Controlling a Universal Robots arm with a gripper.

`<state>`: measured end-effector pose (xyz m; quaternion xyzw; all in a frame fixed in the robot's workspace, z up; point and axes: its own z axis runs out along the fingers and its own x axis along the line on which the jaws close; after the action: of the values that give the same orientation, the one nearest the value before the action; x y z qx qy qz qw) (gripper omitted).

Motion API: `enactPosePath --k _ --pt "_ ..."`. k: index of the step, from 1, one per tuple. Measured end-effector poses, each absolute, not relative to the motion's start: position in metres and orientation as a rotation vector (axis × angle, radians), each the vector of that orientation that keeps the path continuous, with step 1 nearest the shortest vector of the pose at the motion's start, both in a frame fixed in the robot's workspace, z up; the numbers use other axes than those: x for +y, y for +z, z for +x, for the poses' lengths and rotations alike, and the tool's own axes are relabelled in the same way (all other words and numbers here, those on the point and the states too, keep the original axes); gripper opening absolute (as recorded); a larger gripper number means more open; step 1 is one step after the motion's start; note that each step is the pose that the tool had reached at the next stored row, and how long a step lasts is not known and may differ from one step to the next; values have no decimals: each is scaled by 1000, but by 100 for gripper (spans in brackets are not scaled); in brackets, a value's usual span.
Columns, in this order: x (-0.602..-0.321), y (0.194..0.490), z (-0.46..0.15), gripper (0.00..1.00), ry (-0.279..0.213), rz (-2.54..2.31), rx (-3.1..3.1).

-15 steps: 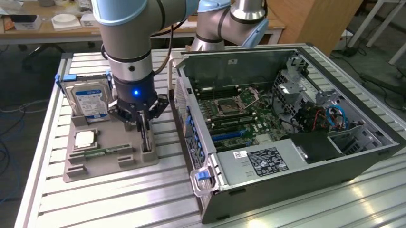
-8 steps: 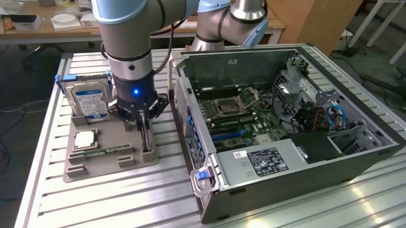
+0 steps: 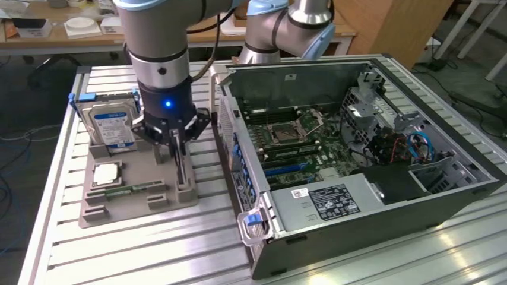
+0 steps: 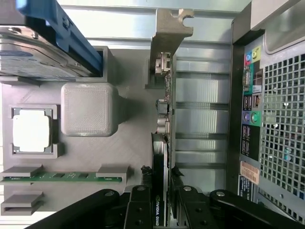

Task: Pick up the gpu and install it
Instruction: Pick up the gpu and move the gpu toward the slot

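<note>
The black two-fingered gripper (image 4: 160, 210) is seen lowered directly over the gpu (image 4: 163, 143), a thin green circuit card with a black cooler block, stood on its long edge. The jaws are partly closed, and one finger is pressed against each face of the card, so the card appears to be clamped between them. No gap can be made out on either side.

The card's long axis runs straight away from the gripper towards its silver metal end bracket (image 4: 167, 33). The grip is therefore taken at the end opposite the bracket, across the card's thin dimension. The card is seated in a slot of the grey moulded parts tray (image 4: 124, 157) and has not been lifted clear.

Beside it in the tray lie a narrow green memory stick (image 4: 62, 177), a square silver processor chip (image 4: 31, 131) and a silver hard drive with a blue-white label (image 3: 111, 122). Beyond the tray, towards the exterior view's right, the open black computer case (image 3: 357, 202) lies just beside it, motherboard exposed.
</note>
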<state>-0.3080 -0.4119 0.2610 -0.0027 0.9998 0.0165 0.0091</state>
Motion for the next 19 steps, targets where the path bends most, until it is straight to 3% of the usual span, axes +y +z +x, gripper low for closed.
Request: enactPosePath --k 19 --pt "-412 326 -308 25 52 -8 3123"
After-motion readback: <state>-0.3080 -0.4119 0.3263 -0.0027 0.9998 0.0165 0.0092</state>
